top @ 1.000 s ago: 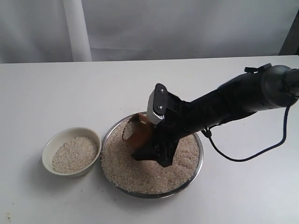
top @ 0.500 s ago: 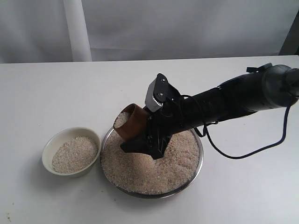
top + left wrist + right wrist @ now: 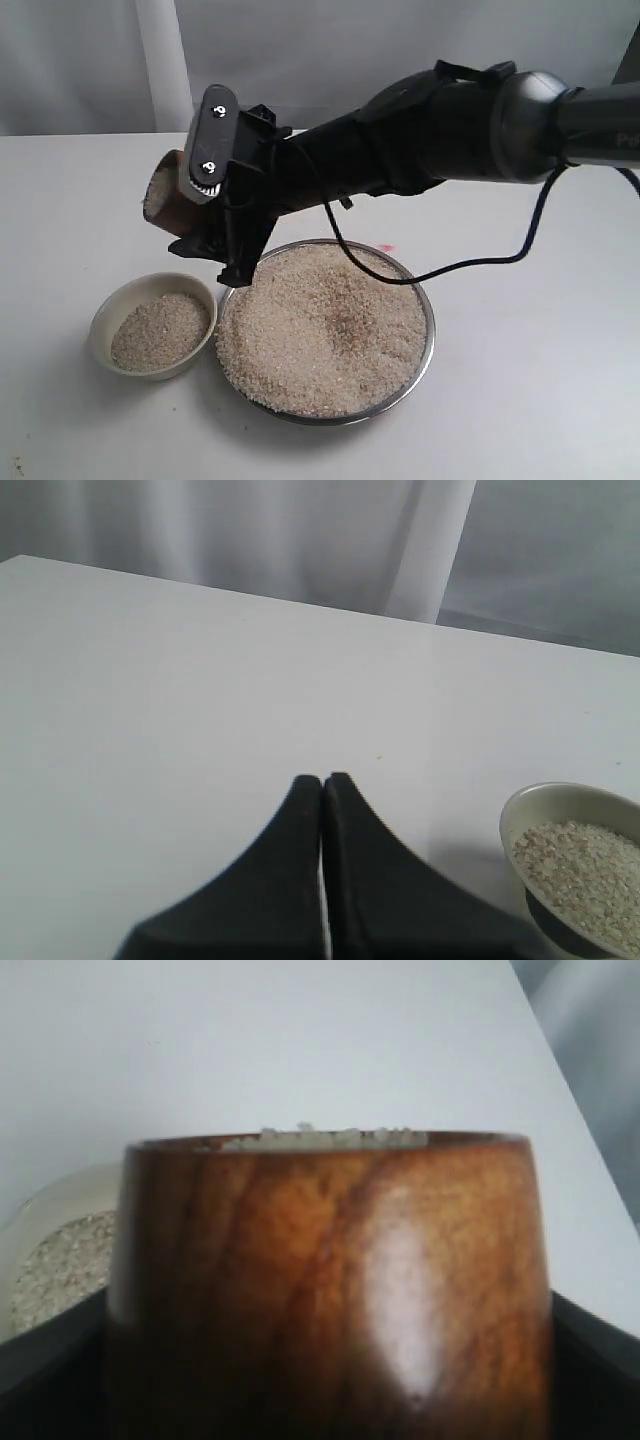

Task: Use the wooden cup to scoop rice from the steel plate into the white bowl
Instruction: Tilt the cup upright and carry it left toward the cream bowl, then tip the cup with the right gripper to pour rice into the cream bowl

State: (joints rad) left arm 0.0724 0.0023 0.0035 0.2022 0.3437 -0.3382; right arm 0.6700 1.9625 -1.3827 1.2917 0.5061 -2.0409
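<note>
Close in the right wrist view, the wooden cup (image 3: 330, 1280) filled the frame, clamped between the right gripper's (image 3: 325, 1360) dark fingers (image 3: 40, 1350), with rice (image 3: 320, 1138) heaped to its brim. Beyond it lay the white bowl (image 3: 60, 1210), partly filled. The left gripper (image 3: 322, 780) had its jaws pressed together, holding nothing, over the table (image 3: 150, 680) near the bowl. Only the exterior view showed the steel plate (image 3: 428, 300) full of rice just beside the bowl, and the cup (image 3: 165, 200) held tilted in the air, clear of the plate and farther back than the bowl.
</note>
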